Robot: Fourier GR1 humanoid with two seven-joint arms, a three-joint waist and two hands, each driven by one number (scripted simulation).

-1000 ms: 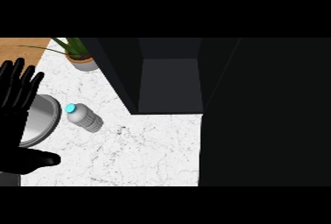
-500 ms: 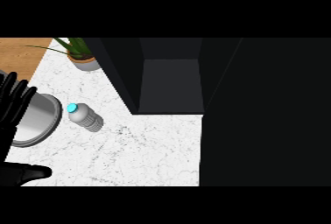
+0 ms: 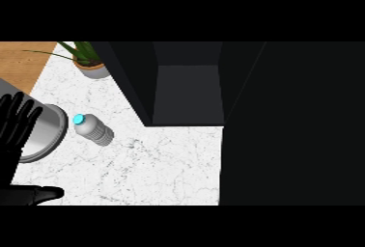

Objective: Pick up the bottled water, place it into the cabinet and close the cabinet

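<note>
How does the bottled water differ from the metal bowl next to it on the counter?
The bottled water is slim and pale with a blue cap; the metal bowl is wide, round and plain grey. The bottled water shows in full, while the left hand covers the metal bowl's left part. Both sit on the white marble counter, left of the dark cabinet.

Marble counter [image 3: 164, 164], plastic bottled water [image 3: 92, 129]

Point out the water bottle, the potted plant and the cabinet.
water bottle [image 3: 94, 130]: head view, middle of its clear body.
potted plant [image 3: 92, 69]: head view, on the pot.
cabinet [image 3: 187, 94]: head view, on its open inside.
</note>
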